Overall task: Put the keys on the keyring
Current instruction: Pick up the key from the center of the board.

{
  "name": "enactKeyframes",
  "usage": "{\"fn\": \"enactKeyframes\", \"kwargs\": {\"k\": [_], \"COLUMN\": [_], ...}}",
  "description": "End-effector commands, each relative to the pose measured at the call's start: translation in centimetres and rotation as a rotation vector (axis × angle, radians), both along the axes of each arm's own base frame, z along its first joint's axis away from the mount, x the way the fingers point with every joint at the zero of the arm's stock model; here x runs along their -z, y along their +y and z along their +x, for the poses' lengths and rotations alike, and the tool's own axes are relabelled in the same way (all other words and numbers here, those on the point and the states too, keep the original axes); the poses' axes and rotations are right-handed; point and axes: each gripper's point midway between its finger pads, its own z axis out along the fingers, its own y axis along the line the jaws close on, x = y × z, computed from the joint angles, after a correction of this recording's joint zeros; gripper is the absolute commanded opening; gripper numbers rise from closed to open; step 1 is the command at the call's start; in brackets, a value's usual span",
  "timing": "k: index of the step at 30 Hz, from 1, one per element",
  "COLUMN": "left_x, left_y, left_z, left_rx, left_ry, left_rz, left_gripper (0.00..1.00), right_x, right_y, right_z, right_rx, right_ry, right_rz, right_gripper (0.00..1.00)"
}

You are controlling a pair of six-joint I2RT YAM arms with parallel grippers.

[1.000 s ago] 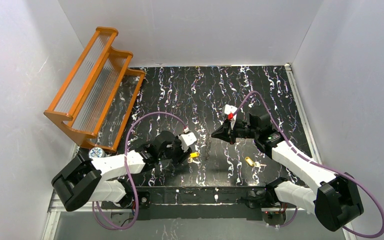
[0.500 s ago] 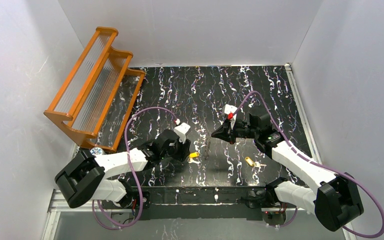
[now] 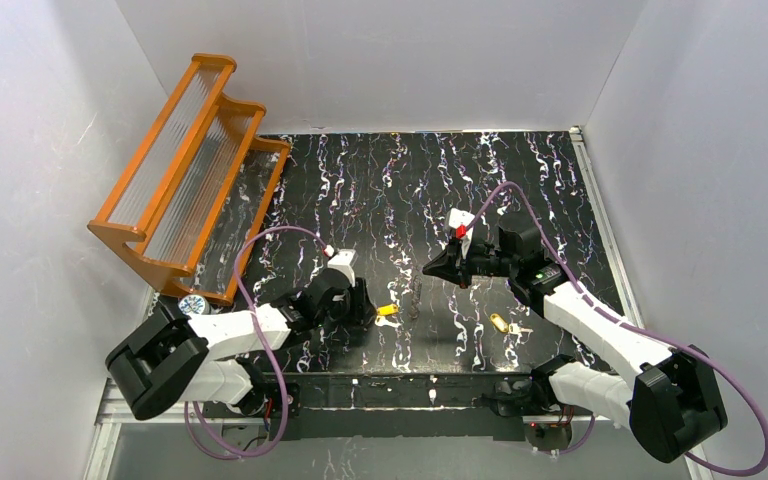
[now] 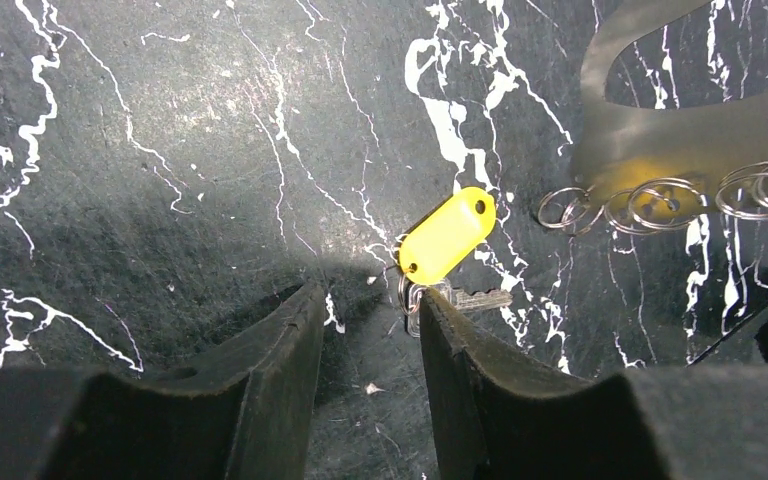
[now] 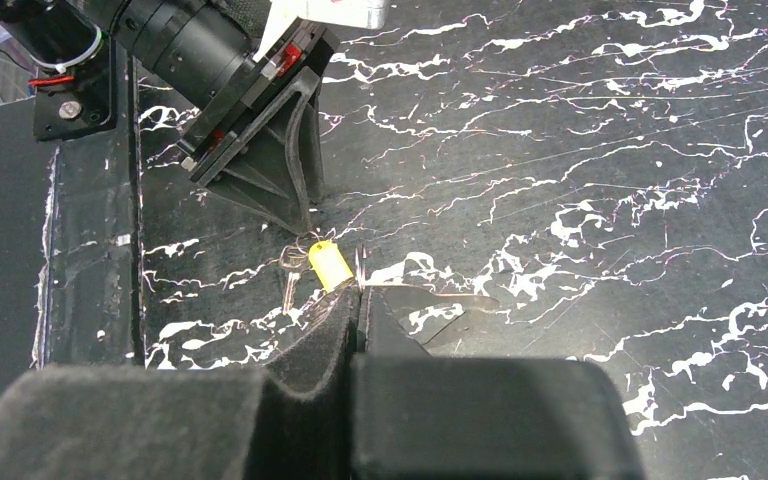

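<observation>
**Reaching for the first key**

Closest to the arms, the second key (image 3: 500, 323) lies flat on the table (image 3: 380, 190), over on the right. Nothing is touching it.

A little farther and more to the left lies the first key (image 4: 447, 235), with its yellow head and small silver blade. The left pincer (image 4: 370, 295) is down low, right behind this key. Its two fingers are apart and there is nothing between them. The key's blade sits just at the tip of one finger, not in the gap.

Just past the key hangs the keyring (image 4: 680, 135), a pale grey band with little wire rings along its bottom edge. The right pincer (image 5: 357, 297) is closed tight and seems to be pinching the top of the keyring to hold it up. The pinch itself is hard to see.

Far away on the left stands an orange rack (image 3: 185, 165), which has no part in this job.

I think the job has only just begun, as no key is on the keyring. The step now is picking up the first key. Next, the left pincer should move a bit sideways so the key sits between its fingers, then close gently. The key is tiny and flat, so a push could slide it away.
</observation>
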Motion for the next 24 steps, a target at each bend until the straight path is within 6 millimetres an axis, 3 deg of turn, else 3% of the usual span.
{"fn": "enactKeyframes", "kwargs": {"k": [1,8,24], "left_x": [-0.6,-0.6,0.4], "left_y": [0.1,-0.9,-0.6], "left_z": [0.2,-0.4,-1.7], "left_rx": [-0.071,-0.037,-0.058], "left_ry": [0.004,0.038,0.11], "left_rz": [-0.047,-0.086,-0.123], "left_gripper": [0.38,0.37,0.3], "right_x": [-0.9,-1.0,-1.0], "right_y": [0.2,0.3,0.3], "right_z": [-0.2,-0.1,-0.1], "right_rx": [-0.015,-0.017,-0.015], "right_ry": [-0.034,-0.033,-0.033], "right_rz": [0.025,0.029,0.029], "right_gripper": [0.01,0.01,0.01]}}
